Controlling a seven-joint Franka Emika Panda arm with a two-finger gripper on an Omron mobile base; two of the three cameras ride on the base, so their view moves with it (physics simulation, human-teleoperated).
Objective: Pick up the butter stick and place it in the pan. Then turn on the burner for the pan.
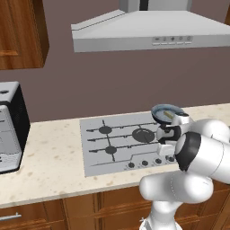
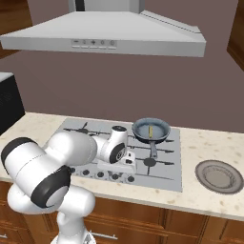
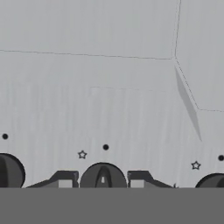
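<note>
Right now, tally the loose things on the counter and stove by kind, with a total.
butter stick: 1, in the pan
pan: 1, on a rear burner
grey plate: 1, on the counter right of the stove
toaster: 1, on the counter left of the stove
Total: 4

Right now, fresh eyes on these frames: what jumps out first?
The big white arm reaches low over the front of the steel cooktop, its gripper straddling one dark knob in the control row. Behind it, the pan sits on a rear right burner with the butter stick already inside. A grey plate lies on the counter to the right.
</note>
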